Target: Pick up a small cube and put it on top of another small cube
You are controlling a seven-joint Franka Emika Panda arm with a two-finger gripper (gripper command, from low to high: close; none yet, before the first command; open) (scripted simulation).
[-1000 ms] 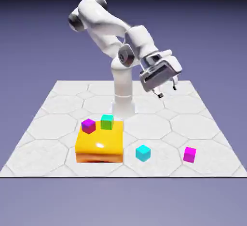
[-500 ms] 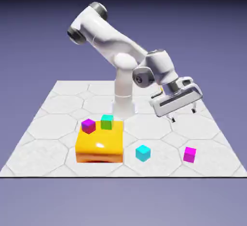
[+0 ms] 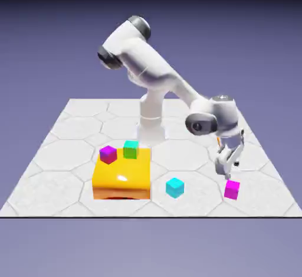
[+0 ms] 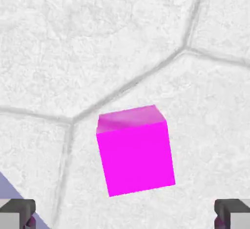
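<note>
Two views here, and they show pretty different stuff. The exterior view gives the whole layout: the white arm (image 3: 154,72) bends down toward the table's (image 3: 71,128) front right corner, and the gripper (image 3: 227,175) hangs just above the pink cube (image 3: 232,189), which sits close to the table's front edge near that corner. Same view also shows the yellow block (image 3: 121,178) near the front edge, left of the middle, with the green cube (image 3: 131,149) on its back edge and a purple-sided cube (image 3: 108,154) on its back left corner. A cyan cube (image 3: 174,187) sits on the table between the yellow block and the pink cube.

None of that turns up in the hand view. There the pink cube (image 4: 135,150) fills the middle over the tiled table (image 4: 73,37), slightly rotated, and the two grey fingertips (image 4: 17,212) sit at the bottom corners, spread wide and well clear of the cube on either side. So the claw is released, nothing between the fingers yet, and the cube lies ahead of it, roughly centred between the tips.
</note>
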